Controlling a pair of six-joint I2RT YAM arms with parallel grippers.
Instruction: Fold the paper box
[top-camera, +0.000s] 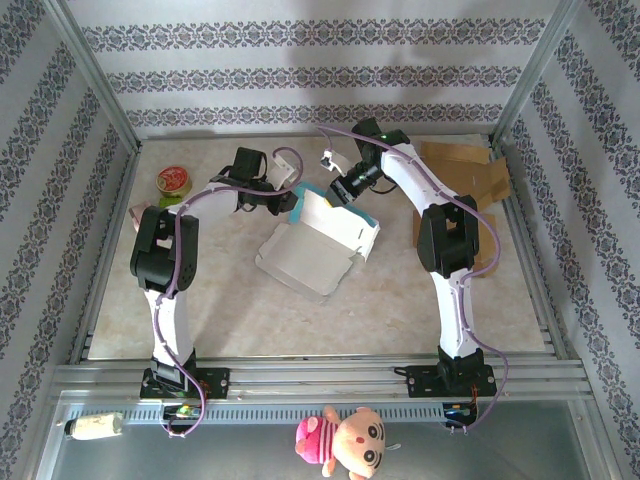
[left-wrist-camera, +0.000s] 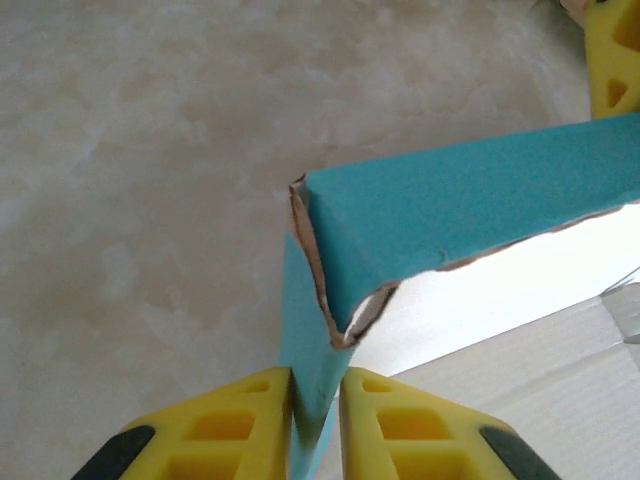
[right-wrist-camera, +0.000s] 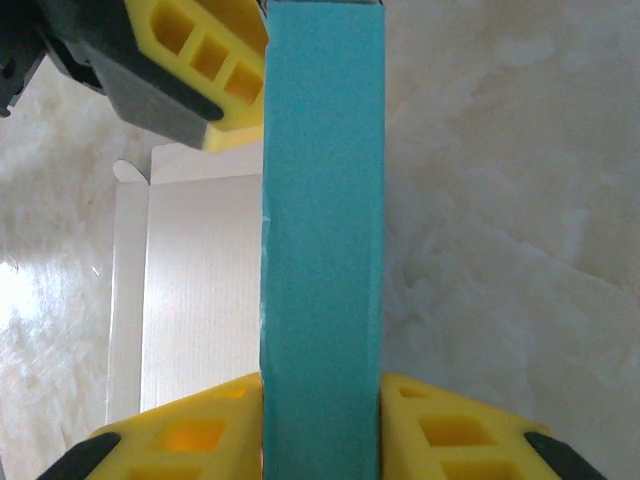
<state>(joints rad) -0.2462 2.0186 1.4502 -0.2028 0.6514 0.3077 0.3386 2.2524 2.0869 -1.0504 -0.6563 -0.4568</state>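
Teal-and-white paper box (top-camera: 312, 255) held from two sides, mid-table, toward the far edge.
Near far-left edge, round green-rimmed tin (top-camera: 174, 181); left gripper (left-wrist-camera: 315, 385) pinches box's teal corner wall; right gripper (right-wrist-camera: 320, 385) pinches upright teal panel; brown cardboard sheets (top-camera: 462, 170) at far-right corner. Bare beige table (top-camera: 400, 310) from box to near edge.

The paper box (left-wrist-camera: 450, 210) runs off the left wrist view's right and bottom edges. From above, the right arm (top-camera: 445, 240) hides part of the brown cardboard (top-camera: 462, 165) at far right; the plush doll (top-camera: 345, 440) is cropped.
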